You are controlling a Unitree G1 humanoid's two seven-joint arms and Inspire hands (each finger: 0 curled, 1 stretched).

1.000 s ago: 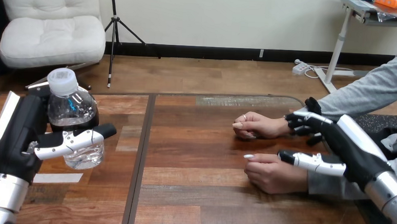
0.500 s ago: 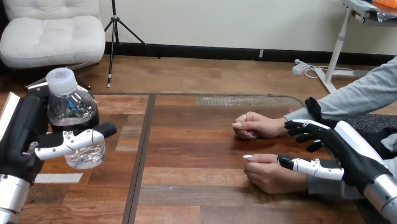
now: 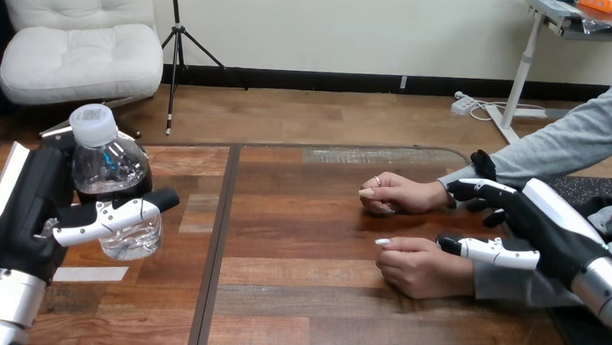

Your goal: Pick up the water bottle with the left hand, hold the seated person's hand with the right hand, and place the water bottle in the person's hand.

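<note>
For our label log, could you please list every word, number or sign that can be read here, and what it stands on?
None can be read.
On the bottle in the left hand: a small blue mark, too small to read.
On the white strip on the table: no print that I can make out.

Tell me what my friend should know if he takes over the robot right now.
Left hand: fingers curled round the water bottle, held upright.
Right hand: open, holding nothing, its thumb by the wrist of the person's nearer hand.
Done: bottle picked up.
Left: take hold of the person's hand with the right hand, then place the bottle in it.
</note>
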